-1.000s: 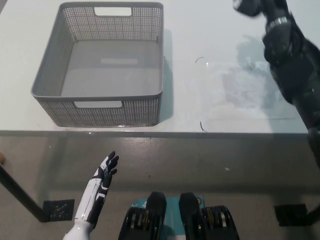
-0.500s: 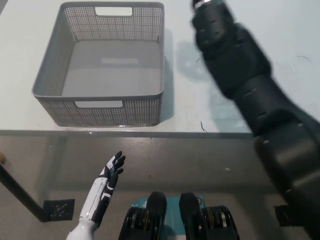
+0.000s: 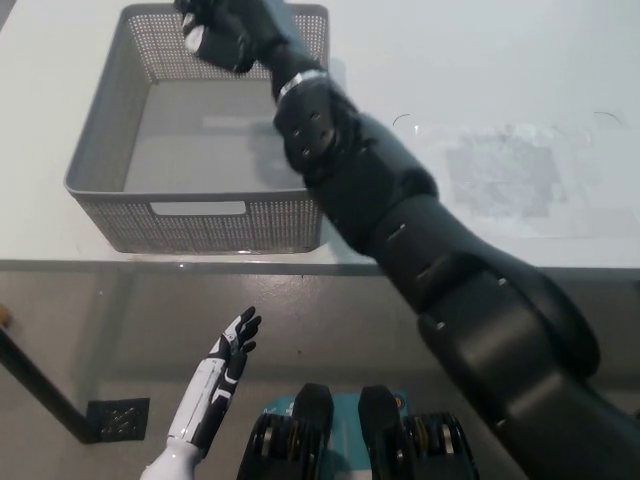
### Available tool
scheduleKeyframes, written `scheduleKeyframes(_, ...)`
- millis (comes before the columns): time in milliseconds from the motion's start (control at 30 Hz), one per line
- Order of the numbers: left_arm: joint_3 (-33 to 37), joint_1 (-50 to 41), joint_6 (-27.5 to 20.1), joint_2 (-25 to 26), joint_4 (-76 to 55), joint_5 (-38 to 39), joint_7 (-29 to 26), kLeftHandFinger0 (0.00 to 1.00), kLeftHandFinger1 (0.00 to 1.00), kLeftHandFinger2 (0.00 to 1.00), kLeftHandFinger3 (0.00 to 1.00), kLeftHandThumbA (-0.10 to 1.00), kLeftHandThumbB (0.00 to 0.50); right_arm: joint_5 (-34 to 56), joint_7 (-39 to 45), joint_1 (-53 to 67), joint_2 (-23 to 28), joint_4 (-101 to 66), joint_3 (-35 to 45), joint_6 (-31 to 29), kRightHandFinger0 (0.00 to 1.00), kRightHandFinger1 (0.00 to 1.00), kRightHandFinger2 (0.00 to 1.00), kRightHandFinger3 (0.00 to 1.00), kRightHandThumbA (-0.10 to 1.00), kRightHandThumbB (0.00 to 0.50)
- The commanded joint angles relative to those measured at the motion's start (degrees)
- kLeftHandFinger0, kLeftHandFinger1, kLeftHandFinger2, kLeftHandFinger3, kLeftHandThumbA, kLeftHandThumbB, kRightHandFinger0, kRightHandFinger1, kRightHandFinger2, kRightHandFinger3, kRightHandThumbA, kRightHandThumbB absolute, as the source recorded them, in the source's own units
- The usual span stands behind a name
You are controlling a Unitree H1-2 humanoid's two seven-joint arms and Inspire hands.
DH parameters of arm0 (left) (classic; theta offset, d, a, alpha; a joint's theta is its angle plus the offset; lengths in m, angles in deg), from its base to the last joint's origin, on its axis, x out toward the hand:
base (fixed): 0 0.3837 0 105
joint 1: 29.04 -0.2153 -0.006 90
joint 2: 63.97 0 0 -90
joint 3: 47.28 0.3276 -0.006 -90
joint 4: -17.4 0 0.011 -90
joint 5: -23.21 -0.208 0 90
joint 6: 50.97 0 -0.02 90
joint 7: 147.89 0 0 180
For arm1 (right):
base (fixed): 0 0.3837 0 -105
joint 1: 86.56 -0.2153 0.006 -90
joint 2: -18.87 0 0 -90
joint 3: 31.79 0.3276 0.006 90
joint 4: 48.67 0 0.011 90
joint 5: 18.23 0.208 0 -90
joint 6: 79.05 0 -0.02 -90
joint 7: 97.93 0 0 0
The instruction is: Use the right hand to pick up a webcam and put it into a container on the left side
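We note the right hand (image 3: 222, 35) at 11 o'clock over the far side of the grey basket (image 3: 100, 165), fingers closed around a small webcam (image 3: 195, 40). Left hand (image 3: 230, 350) rests at 7 o'clock, fingers apart, empty.

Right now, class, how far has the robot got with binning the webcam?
Done: the right hand is already over the grey basket, closed on a small dark object, apparently the webcam. Left: letting it go; the basket floor looks bare. The left hand rests open below the table edge.
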Motion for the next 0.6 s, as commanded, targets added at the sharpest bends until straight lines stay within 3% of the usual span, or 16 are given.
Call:
scheduleKeyframes(0, 0.5, 0.4, -1.5, 0.6, -2.0, -0.5, 0.7, 1.00, 1.00, 1.00, 1.00, 1.00, 0.082, -0.6, 0.6, -1.9, -0.8, 1.2, -1.5, 0.1, 0.00, 0.31, 0.74, 0.77, -0.10, 0.170)
scheduleKeyframes(67, 0.6, 0.3, -1.4, 0.7, -2.1, -0.4, 1.0, 1.00, 1.00, 1.00, 1.00, 1.00, 0.072, -0.2, 2.9, -0.8, -0.8, 1.9, -2.0, 0.5, 0.00, 0.35, 0.78, 0.80, -0.10, 0.168)
scheduleKeyframes(300, 0.8, 0.6, -1.0, 0.9, -2.3, -0.5, 1.5, 1.00, 1.00, 1.00, 1.00, 1.00, 0.074, -0.2, 8.0, 1.0, 0.0, 2.6, -3.3, 2.2, 0.00, 0.39, 0.78, 0.80, -0.10, 0.156)
scheduleKeyframes(333, 0.7, 0.6, -0.8, 0.9, -2.2, 0.1, 1.8, 1.00, 1.00, 1.00, 1.00, 1.00, 0.081, -0.5, 10.3, 1.5, 0.5, 2.8, -4.0, 1.8, 0.14, 0.48, 0.79, 0.83, -0.09, 0.205)
scheduleKeyframes(367, 0.7, 0.6, -0.8, 0.9, -2.2, 0.2, 1.8, 1.00, 1.00, 1.00, 1.00, 1.00, 0.081, -0.4, 10.9, 1.6, 0.6, 2.7, -4.1, 1.7, 0.15, 0.44, 0.65, 0.66, -0.09, 0.214)
scheduleKeyframes(400, 0.8, 0.6, -0.9, 1.0, -2.1, 0.4, 2.0, 1.00, 1.00, 1.00, 1.00, 1.00, 0.083, -0.1, 15.0, 1.4, 1.2, 2.7, -4.4, 2.1, 0.79, 1.00, 1.00, 1.00, 0.31, 0.313)
scheduleKeyframes(433, 0.8, 0.7, -1.0, 1.0, -2.1, 0.3, 1.9, 1.00, 1.00, 1.00, 1.00, 1.00, 0.083, 0.1, 18.2, 1.3, 1.5, 2.6, -4.6, 2.4, 1.00, 1.00, 1.00, 1.00, 0.39, 0.319)
scheduleKeyframes(500, 0.9, 0.6, -0.8, 1.0, -2.4, -0.4, 1.8, 1.00, 1.00, 1.00, 1.00, 1.00, 0.088, -0.4, 19.7, 1.4, 1.9, 2.3, -5.3, 3.3, 1.00, 1.00, 1.00, 1.00, 0.60, 0.429)
scheduleKeyframes(567, 0.9, 0.7, -1.0, 1.2, -2.5, -0.8, 1.7, 1.00, 1.00, 1.00, 1.00, 1.00, 0.083, -0.8, 19.7, 1.4, 2.1, 2.1, -5.8, 3.6, 1.00, 1.00, 1.00, 1.00, 0.72, 0.446)
